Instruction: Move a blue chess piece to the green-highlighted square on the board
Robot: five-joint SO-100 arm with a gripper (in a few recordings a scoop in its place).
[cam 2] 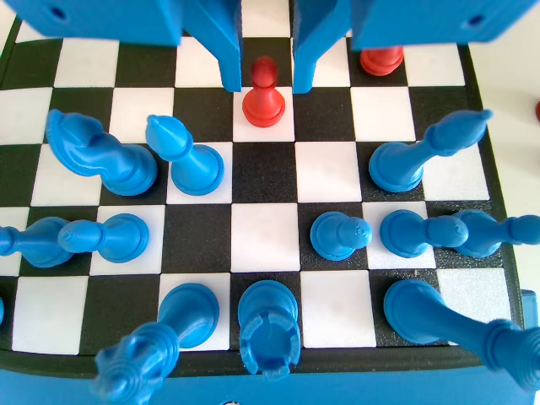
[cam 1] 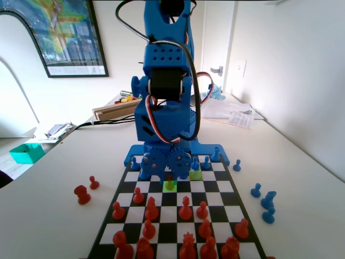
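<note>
gripper [cam 2: 264, 67] closing around red pawn [cam 2: 263, 93]

Home or office room, hobby setup: white table [cam 1: 48, 216] against white walls, framed poster [cam 1: 64, 35] upper left of fixed view, door with handle [cam 1: 217, 70] upper right, loose papers [cam 1: 234, 113] and clutter behind the arm.

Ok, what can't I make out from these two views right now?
- Fixed view: the blue arm hides most blue back-row pieces; the small piece on the bright lime-green highlighted square looks tinted, colour unclear.
- Wrist view: the closing gripper straddles a small red plastic pawn; height above the black-and-white checkered board unclear.
- Wrist view: gripper body cuts off another red piece.
</note>
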